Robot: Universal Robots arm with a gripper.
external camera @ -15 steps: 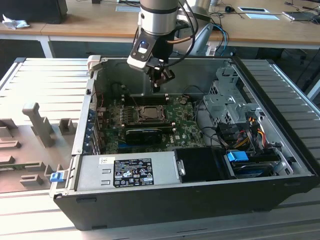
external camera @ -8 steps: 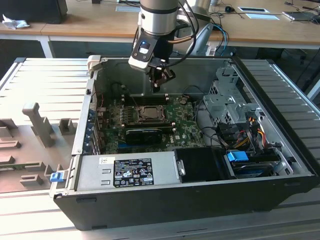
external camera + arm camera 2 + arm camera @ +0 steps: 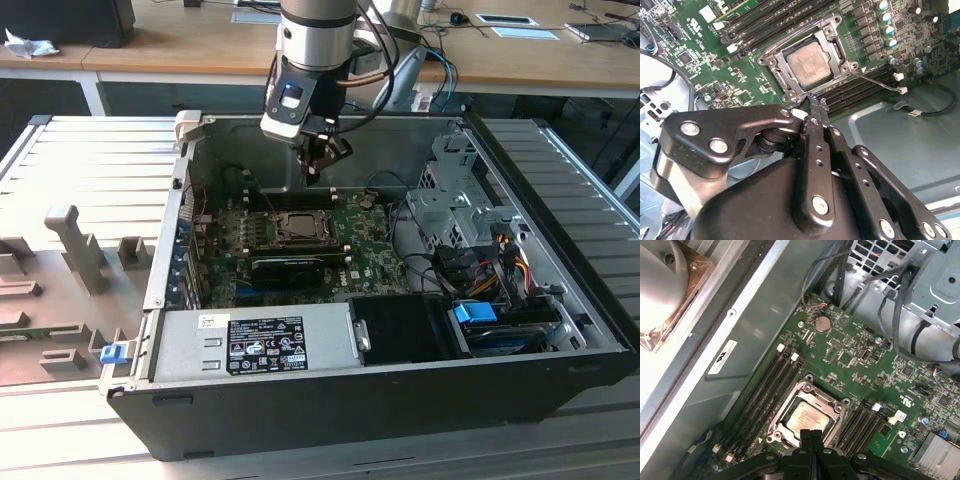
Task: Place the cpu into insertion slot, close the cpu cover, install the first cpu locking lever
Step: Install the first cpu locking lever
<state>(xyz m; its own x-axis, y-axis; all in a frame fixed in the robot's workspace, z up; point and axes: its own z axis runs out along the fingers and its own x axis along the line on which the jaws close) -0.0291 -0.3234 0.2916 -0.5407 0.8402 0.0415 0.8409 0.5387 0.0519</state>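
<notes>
The cpu (image 3: 810,62) (image 3: 807,417) lies flat in its socket on the green motherboard, its pale metal top facing up; in the exterior view the cpu (image 3: 297,228) sits mid-board. The cpu cover (image 3: 838,46) (image 3: 790,401) lies down around it as a dark metal frame. A thin wire lever (image 3: 880,82) sticks out sideways from one socket corner. My gripper (image 3: 315,168) (image 3: 813,100) (image 3: 811,436) hangs above the board just beside the socket, fingers pressed together with nothing between them.
The open computer case (image 3: 300,400) lies on its side on a ribbed metal table. Memory slots (image 3: 771,385) flank the socket. A drive cage with cables (image 3: 455,215) fills the exterior view's right, and a power supply (image 3: 255,345) lies along the front.
</notes>
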